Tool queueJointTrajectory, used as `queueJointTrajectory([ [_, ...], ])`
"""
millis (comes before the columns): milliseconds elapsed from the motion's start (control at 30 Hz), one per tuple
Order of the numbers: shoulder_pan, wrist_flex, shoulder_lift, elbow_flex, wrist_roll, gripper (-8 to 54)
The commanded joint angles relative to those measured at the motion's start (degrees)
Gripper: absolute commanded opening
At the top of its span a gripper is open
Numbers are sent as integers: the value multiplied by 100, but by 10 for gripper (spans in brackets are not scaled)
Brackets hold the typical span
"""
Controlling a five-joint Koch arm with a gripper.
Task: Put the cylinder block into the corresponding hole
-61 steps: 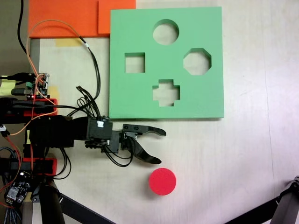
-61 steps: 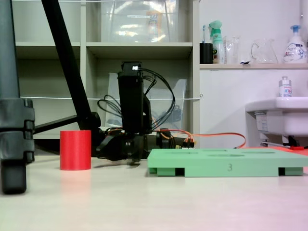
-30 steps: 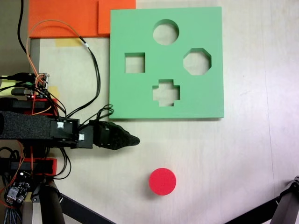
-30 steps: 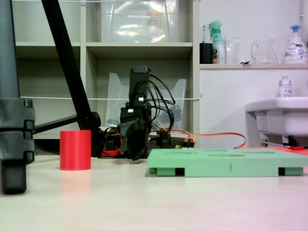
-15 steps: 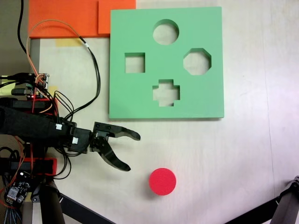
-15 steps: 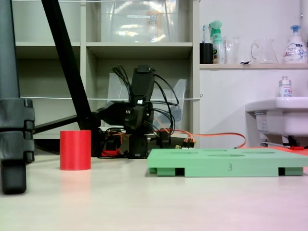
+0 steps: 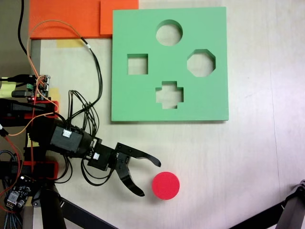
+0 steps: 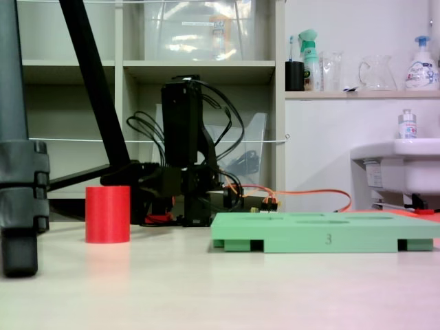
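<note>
On the pale tabletop lies the square green foam board, a raised "3" readable on its edge in the low fixed view; its circular cut-out sits at the far edge in the top-down fixed view. Left of the board, the black arm reaches low and rightward, its jaws spread wide and holding nothing, the tips just left of the red cylinder block, which stands upright, well apart from the board.

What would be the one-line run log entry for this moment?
hand: open, beside short red foam cylinder, not touching | cylinder: upright on table, outside square green foam board | circular cut-out: empty
</note>
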Motion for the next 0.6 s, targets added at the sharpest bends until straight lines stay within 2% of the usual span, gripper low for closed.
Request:
queueJointTrajectory([
  [0,53,-896,-132,-123,193,432],
  [567,281,-967,-1635,-1890,316,430],
])
